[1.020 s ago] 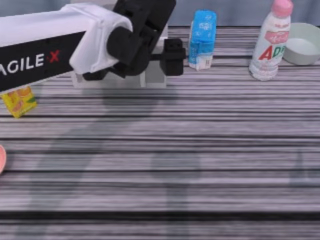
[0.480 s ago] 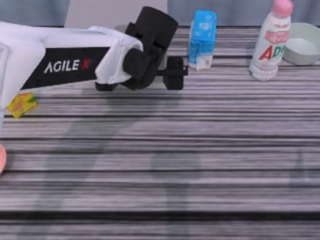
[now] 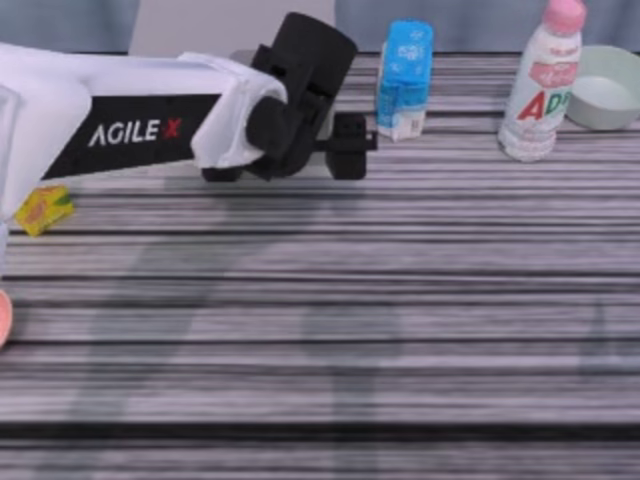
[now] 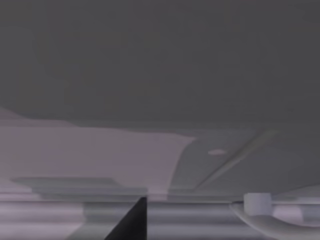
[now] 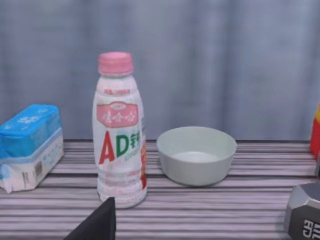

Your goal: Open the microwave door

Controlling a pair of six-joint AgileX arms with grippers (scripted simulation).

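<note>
The microwave (image 3: pixel 232 25) sits at the far edge of the table (image 3: pixel 400 330), around eleven o'clock from the table's middle. Only its flat pale top shows from above, with its long axis running left to right along the back edge and its front facing the near side. The left arm (image 3: pixel 130 125) reaches across that front from nine o'clock, hiding most of it. The left gripper (image 3: pixel 350 145) pokes out toward three o'clock, just off the microwave's right front corner. Whether its fingers are parted or closed, or gripping anything, I cannot tell. The microwave door is hidden from above. The left wrist view is filled with flat grey surfaces too close to sort out.

A blue carton (image 3: pixel 404 78) stands at one o'clock just beside the gripper. Farther right are a pink-capped bottle (image 3: pixel 538 85) and a grey bowl (image 3: pixel 603 88), close together. A yellow box (image 3: pixel 42 208) lies at nine o'clock. The right gripper is out of sight.
</note>
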